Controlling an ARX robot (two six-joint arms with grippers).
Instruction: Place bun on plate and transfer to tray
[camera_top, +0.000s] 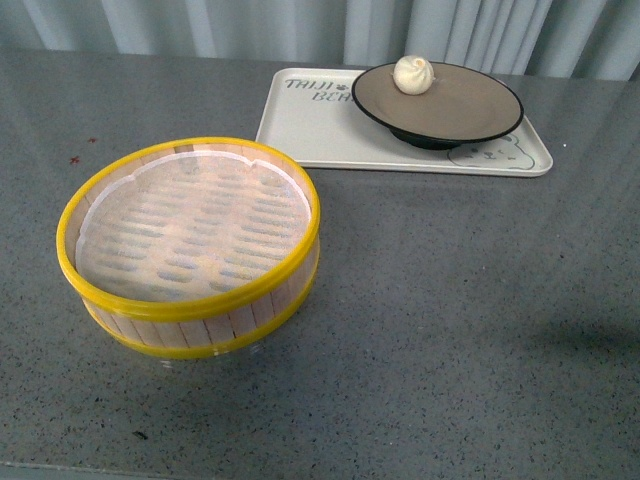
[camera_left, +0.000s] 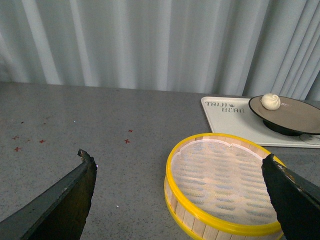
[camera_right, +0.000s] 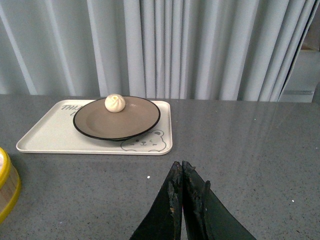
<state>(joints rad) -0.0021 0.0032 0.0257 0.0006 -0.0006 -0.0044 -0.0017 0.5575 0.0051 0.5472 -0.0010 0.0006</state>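
You will find the small cream-white steamed bun (camera_top: 413, 74) with its pleated top resting on the round shallow plate (camera_top: 470, 118) (tan-brown inside, black rim), close to the plate's far edge. The plate sits on the flat rectangular cream-white plastic tray (camera_top: 310, 140), covering part of the printed lettering and lying just above the bear-face drawing in the tray's corner. The tray lies flat on the grey speckled tabletop (camera_top: 450, 300), in front of pale pleated curtains (camera_right: 200, 45).

Check the right gripper (camera_right: 181, 172) in the right wrist view: its two dark fingers are pressed together at the tips and hold nothing. The tray, plate and bun lie ahead of it and off to one side, well apart from the fingertips, with bare tabletop between.

Check the left gripper (camera_left: 180, 165) in the left wrist view: its jaws stand wide apart and hold nothing. The round bamboo steamer basket (camera_left: 220, 192) with yellow rims and a white perforated liner sits just ahead of it, between the spread fingers as the camera sees them (contact is not visible). The tray stands farther off, beyond the basket.

Neither arm appears in the front view.
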